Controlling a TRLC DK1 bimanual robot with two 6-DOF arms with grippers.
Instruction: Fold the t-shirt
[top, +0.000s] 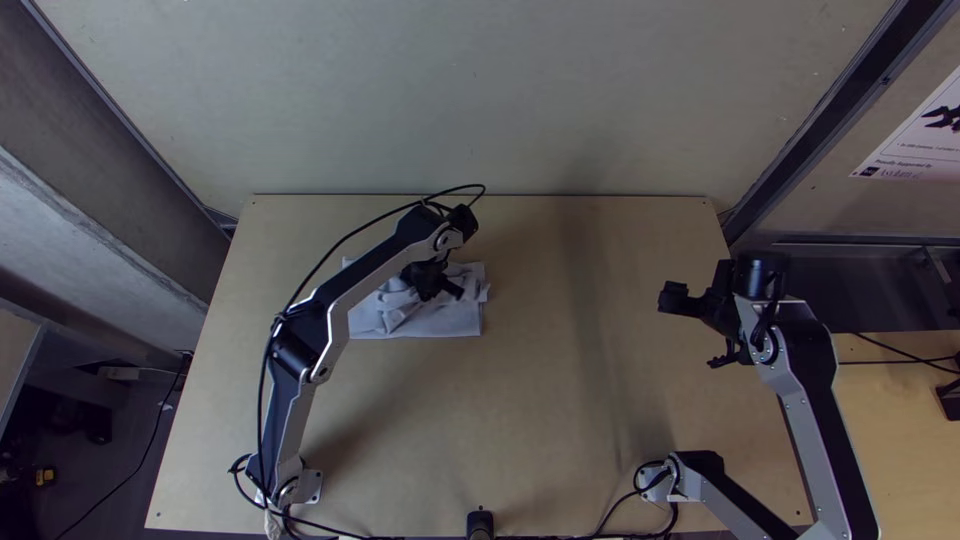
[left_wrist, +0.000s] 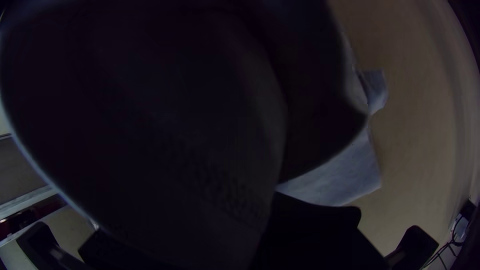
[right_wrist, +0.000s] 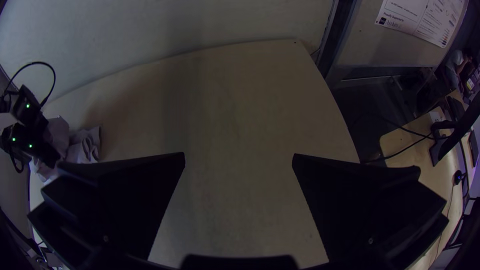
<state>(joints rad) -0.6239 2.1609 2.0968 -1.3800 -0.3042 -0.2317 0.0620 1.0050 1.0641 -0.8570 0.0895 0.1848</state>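
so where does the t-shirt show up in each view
Top view: t-shirt under the left gripper
Left wrist view: pale cloth, partly behind a dark shape
Right wrist view: rumpled cloth beside the left gripper
Shared landmark: the wooden table

Printed matter noted: one white sheet (top: 915, 152) on the wall panel (top: 880, 212), beyond the table's right side. A short line acknowledging support is legible near its lower edge, beside a small dark logo (right_wrist: 382, 21); the remaining fine print is too small to read
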